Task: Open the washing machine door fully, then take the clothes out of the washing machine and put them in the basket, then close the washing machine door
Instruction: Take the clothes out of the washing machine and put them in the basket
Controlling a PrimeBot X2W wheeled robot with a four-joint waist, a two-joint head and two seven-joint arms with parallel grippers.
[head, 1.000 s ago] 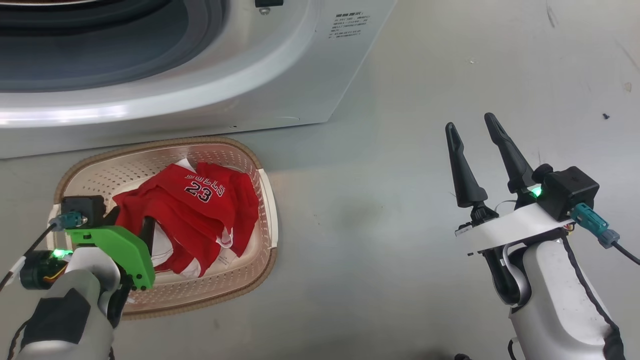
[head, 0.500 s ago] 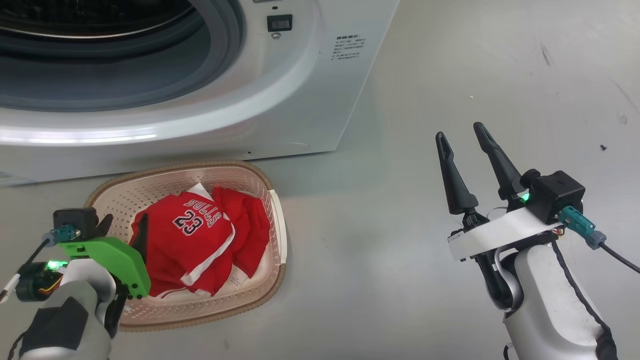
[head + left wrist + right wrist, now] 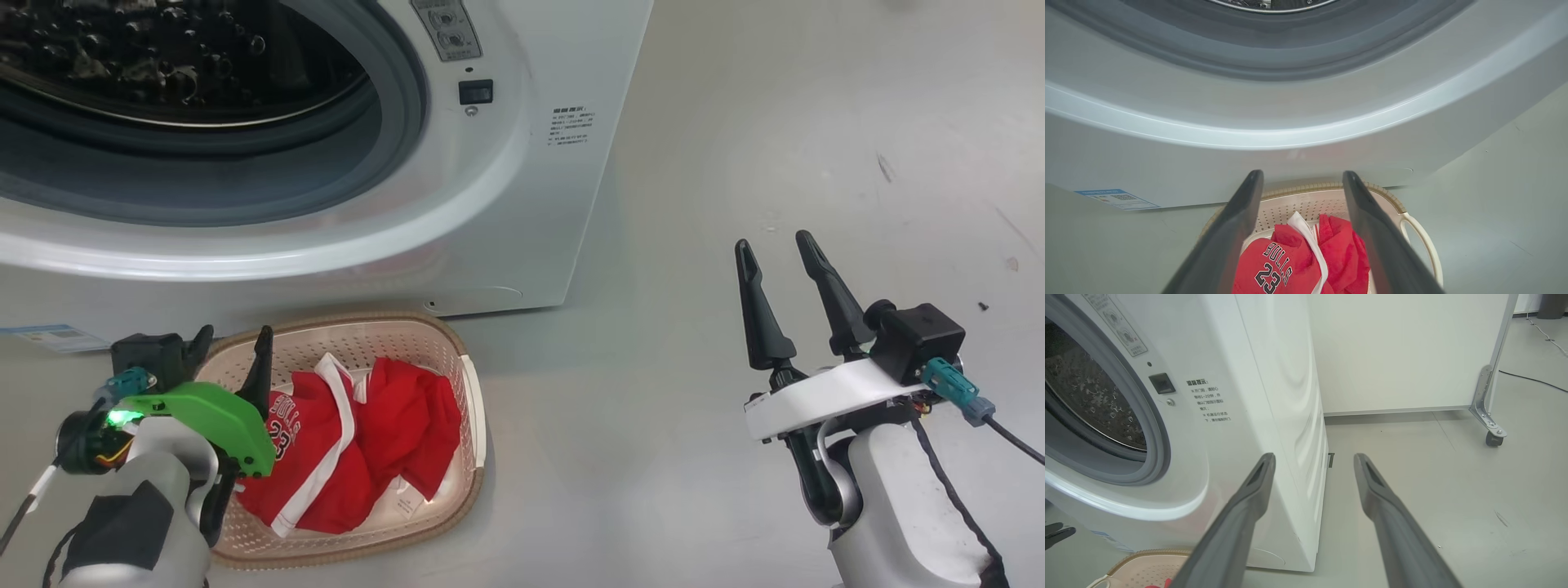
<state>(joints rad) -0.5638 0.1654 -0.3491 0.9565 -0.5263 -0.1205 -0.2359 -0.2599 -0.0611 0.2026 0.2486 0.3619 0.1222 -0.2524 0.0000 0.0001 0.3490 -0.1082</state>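
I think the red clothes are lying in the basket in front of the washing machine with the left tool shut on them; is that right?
Not quite: the left tool is open and grips nothing, as the left wrist view shows. The clothes do lie in the basket in front of the washing machine.

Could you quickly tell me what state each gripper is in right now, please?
Left gripper: open, holding nothing.
Right gripper: open, holding nothing.
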